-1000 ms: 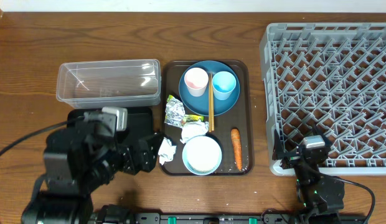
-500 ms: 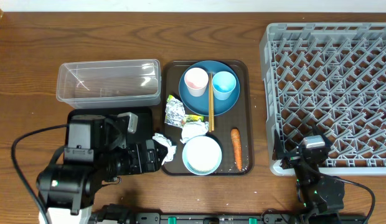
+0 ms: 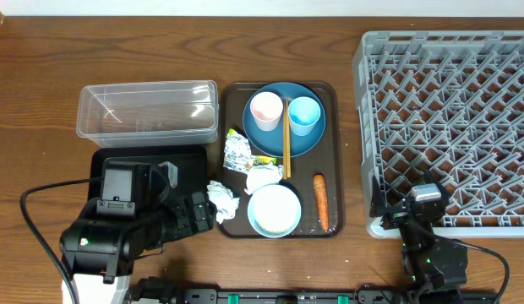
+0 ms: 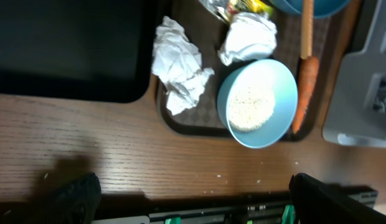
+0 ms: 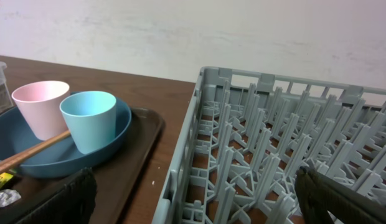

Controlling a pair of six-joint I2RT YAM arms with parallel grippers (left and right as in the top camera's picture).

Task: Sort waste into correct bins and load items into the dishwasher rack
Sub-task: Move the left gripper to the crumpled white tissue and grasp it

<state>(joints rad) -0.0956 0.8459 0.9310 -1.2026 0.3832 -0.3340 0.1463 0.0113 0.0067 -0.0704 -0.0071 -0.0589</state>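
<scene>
On the brown tray (image 3: 335, 152), the blue plate (image 3: 277, 135) carries a pink cup (image 3: 266, 110) and a light blue cup (image 3: 303, 115), with chopsticks (image 3: 286, 145) across its rim. In front lie the silver and yellow wrapper (image 3: 238, 150), two crumpled napkins (image 3: 264, 176) (image 3: 222, 201), the pale bowl (image 3: 274, 209) and the carrot (image 3: 320, 201). The left wrist view shows rice in the bowl (image 4: 258, 102), a napkin (image 4: 177, 68) and the carrot (image 4: 305, 93). My left gripper (image 3: 201, 218) (image 4: 193, 205) is open and empty beside the tray's front left corner. My right gripper (image 3: 412, 215) (image 5: 199, 199) is open and empty at the rack's (image 3: 448, 127) front left corner.
The clear tub (image 3: 148, 108) stands at the back left. The black tray (image 3: 190, 162) lies in front of it, partly under my left arm. The right wrist view looks along the rack's near wall (image 5: 199, 155), with the two cups (image 5: 38, 106) (image 5: 90, 118) to its left.
My left arm has swung down and back toward the table's front edge, uncovering more of the black tray. The right arm has not moved.
</scene>
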